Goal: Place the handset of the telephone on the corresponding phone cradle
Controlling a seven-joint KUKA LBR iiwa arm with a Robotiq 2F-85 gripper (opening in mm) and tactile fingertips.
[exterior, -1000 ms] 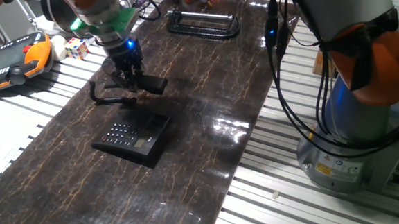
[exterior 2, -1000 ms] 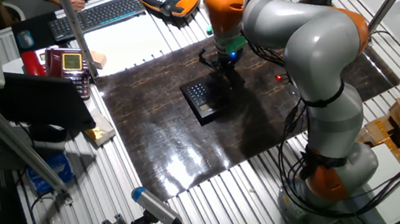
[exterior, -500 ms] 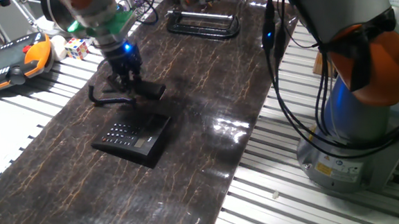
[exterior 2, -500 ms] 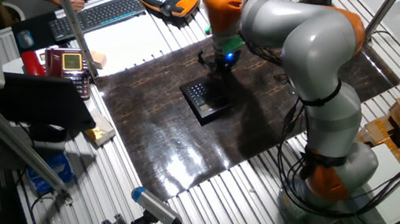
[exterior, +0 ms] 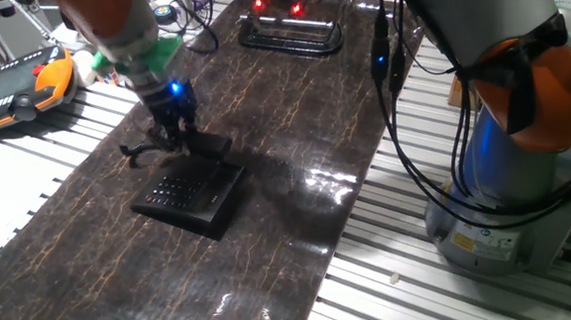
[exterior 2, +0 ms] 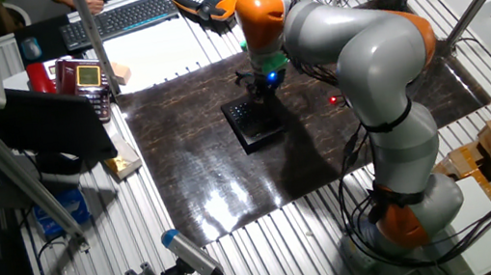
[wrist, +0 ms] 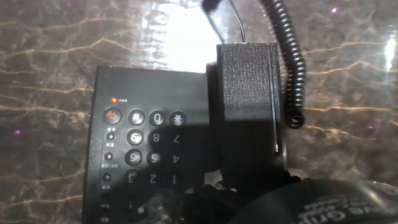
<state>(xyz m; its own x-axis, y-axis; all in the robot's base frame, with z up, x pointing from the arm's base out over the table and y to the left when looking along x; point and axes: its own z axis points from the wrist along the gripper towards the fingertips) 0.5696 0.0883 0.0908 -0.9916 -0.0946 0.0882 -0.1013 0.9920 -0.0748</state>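
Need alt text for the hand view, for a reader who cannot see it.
The black handset hangs just over the right side of the telephone, beside its keypad. Its coiled cord trails to the right over the dark marbled table.

Claw (exterior: pixel 177 130) downward, clamped, arm outstretched.

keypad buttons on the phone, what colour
Black, with white digits; the keypad shows best in the hand view.
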